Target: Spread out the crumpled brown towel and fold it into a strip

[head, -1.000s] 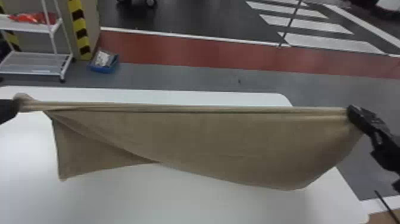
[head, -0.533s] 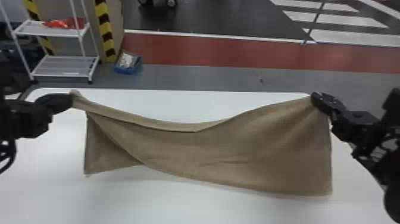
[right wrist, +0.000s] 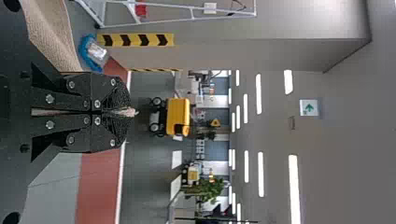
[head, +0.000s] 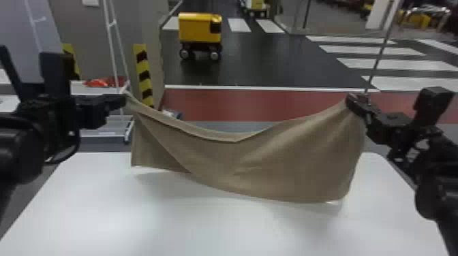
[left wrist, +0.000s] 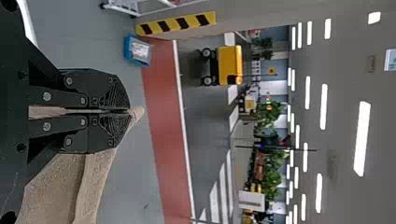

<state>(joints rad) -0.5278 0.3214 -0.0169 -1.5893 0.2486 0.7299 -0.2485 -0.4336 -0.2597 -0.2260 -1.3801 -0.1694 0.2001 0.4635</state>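
Evidently L gripper [head: 123, 98] & R gripper [head: 351, 98] pinch brown towel [head: 259, 163] by its upper corners, hung above white table [head: 204, 224], prob. so it drops open pre-lay-down.

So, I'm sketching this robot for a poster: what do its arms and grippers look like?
The left arm and right arm are black, with rounded housings; a black cable loops below the left wrist. The left gripper and right gripper have black fingers with angular outlines and silvery screws.
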